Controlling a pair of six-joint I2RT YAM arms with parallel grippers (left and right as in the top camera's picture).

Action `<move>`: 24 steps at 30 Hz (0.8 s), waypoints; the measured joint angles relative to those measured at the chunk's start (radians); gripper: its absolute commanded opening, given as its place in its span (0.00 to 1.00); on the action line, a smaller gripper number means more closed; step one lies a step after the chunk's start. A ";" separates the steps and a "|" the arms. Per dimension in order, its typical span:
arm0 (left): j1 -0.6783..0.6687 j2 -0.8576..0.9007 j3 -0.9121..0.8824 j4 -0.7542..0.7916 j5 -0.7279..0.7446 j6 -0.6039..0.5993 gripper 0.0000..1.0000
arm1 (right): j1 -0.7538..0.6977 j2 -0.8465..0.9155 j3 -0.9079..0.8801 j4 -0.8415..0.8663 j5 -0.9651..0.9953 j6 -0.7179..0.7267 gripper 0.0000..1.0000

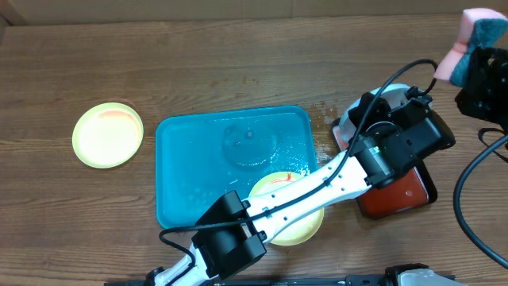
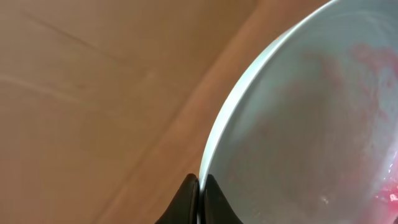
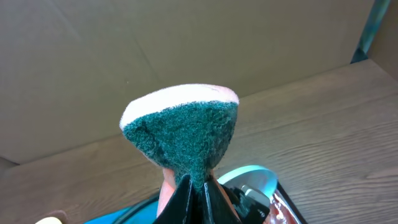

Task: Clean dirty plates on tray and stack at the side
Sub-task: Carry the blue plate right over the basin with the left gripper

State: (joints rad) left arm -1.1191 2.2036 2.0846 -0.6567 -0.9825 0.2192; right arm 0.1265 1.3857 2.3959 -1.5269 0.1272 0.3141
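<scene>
My left gripper (image 2: 199, 190) is shut on the rim of the light blue plate (image 2: 311, 124), which has faint red smears. From overhead the left gripper (image 1: 367, 111) holds this plate (image 1: 399, 90) above the black tray. The plate also shows in the right wrist view (image 3: 254, 178). My right gripper (image 3: 198, 194) is shut on a green-and-pink sponge (image 3: 183, 130), raised at the far right (image 1: 475, 33). One pale yellow plate (image 1: 107, 135) lies on the table at the left. Another pale yellow plate (image 1: 298, 226) sits on the near right corner of the turquoise tray (image 1: 198, 159), partly under my left arm.
A smaller black tray of red liquid (image 1: 406, 195) stands right of the turquoise tray and shows in the right wrist view (image 3: 287, 211). Water wets the turquoise tray's floor. Black cables hang at the right edge (image 1: 468, 191). A cardboard wall stands behind the table.
</scene>
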 measured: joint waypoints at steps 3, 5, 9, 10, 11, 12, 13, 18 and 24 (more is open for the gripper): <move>-0.007 0.000 0.000 0.000 -0.045 0.018 0.05 | 0.000 0.000 0.000 0.000 0.000 0.000 0.04; -0.013 0.000 0.000 0.000 -0.067 0.024 0.04 | 0.000 0.000 0.000 0.001 0.000 0.000 0.04; -0.024 0.000 0.000 0.001 -0.111 0.027 0.04 | 0.000 0.000 0.000 0.000 0.000 0.000 0.04; -0.025 0.001 0.000 0.000 -0.116 0.028 0.04 | 0.000 0.000 0.000 0.000 0.000 0.000 0.04; -0.027 0.001 0.000 0.001 -0.123 0.028 0.04 | 0.000 0.000 0.000 0.000 0.000 0.000 0.04; -0.028 0.002 0.000 0.001 -0.127 0.028 0.04 | 0.000 0.000 0.000 0.000 0.001 0.000 0.04; -0.031 0.002 0.000 0.000 -0.130 0.028 0.04 | 0.000 0.000 0.000 0.000 0.001 0.000 0.04; -0.033 0.006 0.000 0.000 -0.137 0.028 0.04 | 0.000 0.000 0.000 -0.004 0.000 0.000 0.04; -0.033 0.006 0.000 0.001 -0.141 0.028 0.04 | 0.000 0.000 0.000 -0.007 0.001 0.000 0.04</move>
State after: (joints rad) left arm -1.1522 2.2097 2.0846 -0.6559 -1.1236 0.2470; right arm 0.1268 1.3857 2.3959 -1.5341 0.1280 0.3138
